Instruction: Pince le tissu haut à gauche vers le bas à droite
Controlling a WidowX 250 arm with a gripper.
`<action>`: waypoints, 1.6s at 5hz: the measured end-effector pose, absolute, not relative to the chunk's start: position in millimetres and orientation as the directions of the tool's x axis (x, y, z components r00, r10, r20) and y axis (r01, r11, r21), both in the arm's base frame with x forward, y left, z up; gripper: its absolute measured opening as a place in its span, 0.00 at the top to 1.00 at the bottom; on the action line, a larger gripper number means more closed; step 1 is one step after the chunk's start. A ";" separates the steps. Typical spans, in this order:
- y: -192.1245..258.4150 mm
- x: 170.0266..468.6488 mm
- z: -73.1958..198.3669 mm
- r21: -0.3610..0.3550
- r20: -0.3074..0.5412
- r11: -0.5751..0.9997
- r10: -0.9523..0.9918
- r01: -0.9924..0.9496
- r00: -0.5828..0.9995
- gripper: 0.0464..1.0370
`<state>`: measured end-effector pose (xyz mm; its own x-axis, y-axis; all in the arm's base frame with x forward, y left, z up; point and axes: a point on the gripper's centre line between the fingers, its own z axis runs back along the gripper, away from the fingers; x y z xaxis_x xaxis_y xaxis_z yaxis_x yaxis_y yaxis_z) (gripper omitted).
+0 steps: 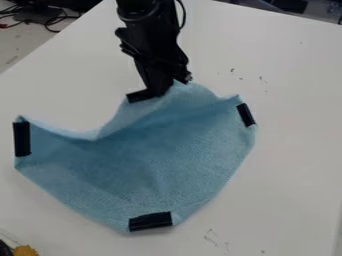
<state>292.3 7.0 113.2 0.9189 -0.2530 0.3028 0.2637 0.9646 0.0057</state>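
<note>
A white bench [288, 165] is seen from above at a slant, a light blue cloth [163, 160] spread across its middle. The cloth's left, lower and right corners are laid out flat or nearly so, while its upper edge is drawn up into a peak and a broad fold is sent down through the fabric. Above it, the black robot arm [150, 37] is angled down from the top edge of the view. The upper part of the cloth is clamped in the black hand [160, 92], as judged from the fabric gathered and raised there; by such a grip, one corner can be carried while the rest is left to lie on the bench. The corners are marked by black strips, presumably so that they can be told apart: a left strip [22, 139], a lower strip [150, 221] and a right strip [246, 115]. Beside the hand, a dark piece [140, 96] is likely a fourth. The fold is judged barely begun, the raised corner being held well apart from the lower right side. A low, steady pull would be called for, lest the whole cloth be dragged along.
</note>
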 end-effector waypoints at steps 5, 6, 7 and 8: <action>-33.4 235.3 92.8 0.129 0.321 0.937 -0.348 0.324 0.881 0.81; -35.9 232.2 94.0 0.102 0.304 0.945 -0.327 0.311 0.895 0.54; -40.1 236.7 105.0 0.072 0.296 0.943 -0.330 0.324 0.896 0.23; -42.1 240.5 114.6 0.046 0.258 0.943 -0.330 0.329 0.908 0.03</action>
<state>240.5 -42.1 114.6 0.9081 -0.3298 0.2582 0.3294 0.9431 0.0460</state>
